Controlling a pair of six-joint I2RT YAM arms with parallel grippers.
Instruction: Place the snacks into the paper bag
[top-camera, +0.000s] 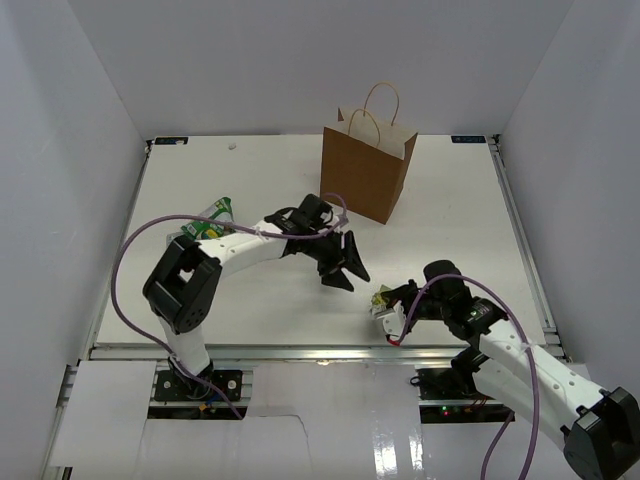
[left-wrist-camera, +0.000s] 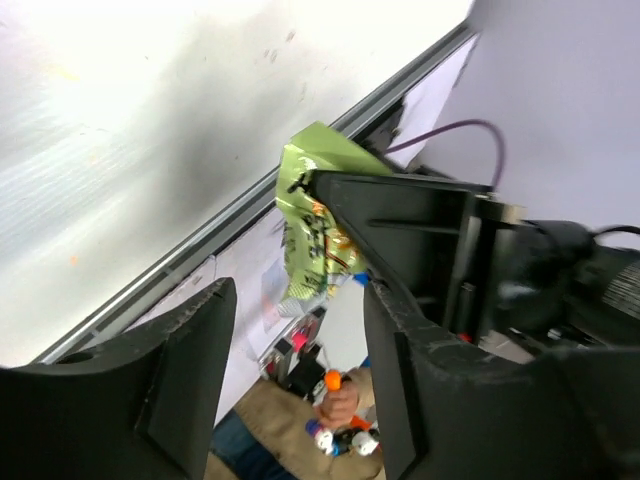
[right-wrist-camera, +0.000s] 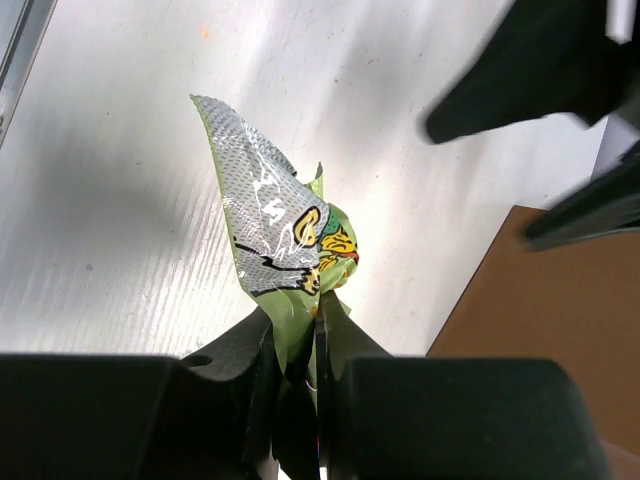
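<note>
Paper bag (top-camera: 366, 172) stands upright on the counter (top-camera: 450, 220). In front of it the right hand (top-camera: 388, 314) pinches a green snack packet (right-wrist-camera: 280, 245). The left hand (top-camera: 346, 275) hangs spread between them.

Read no words, brands, numbers or signs anywhere; made out only cartoon artwork, without legible lettering, on the yellow-green snack packet (right-wrist-camera: 285, 240).

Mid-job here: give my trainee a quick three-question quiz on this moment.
1. True or false: the paper bag lies flat on its side.
2. Which arm has the yellow-green snack packet pinched? A) left B) right
3. Fill in: the jaws of the left gripper stand ____.
Key: 1 false, it stands upright; 2 B, the right gripper is shut on it; 3 open, holding nothing.
</note>
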